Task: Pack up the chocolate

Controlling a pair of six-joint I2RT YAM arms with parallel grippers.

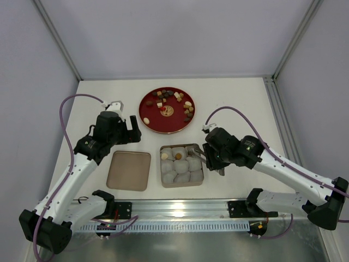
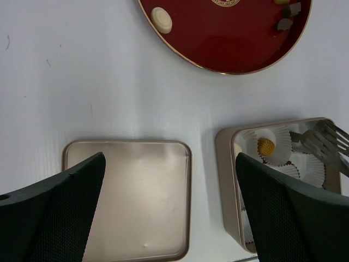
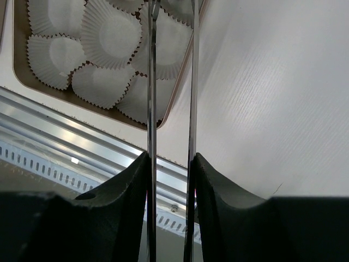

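On red plate [image 1: 148,117], far side of counter [image 1: 240,98], most chocolate [image 1: 188,104] waits; two pieces sit in tin [image 2: 226,180] cups. Right fingers [image 3: 125,185] clamp tongs [image 2: 322,139], tips over tin. Left fingers [image 2: 60,202] spread wide above tan tray [image 2: 136,191]. Best next: raise tongs clear, pick isolated piece, squeeze lightly.

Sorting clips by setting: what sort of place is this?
Probably a robot lab test cell: a left arm and right arm bolted to a metal rail, a white table boxed in by plain panels, and the right claw gripping tongs over a tin.
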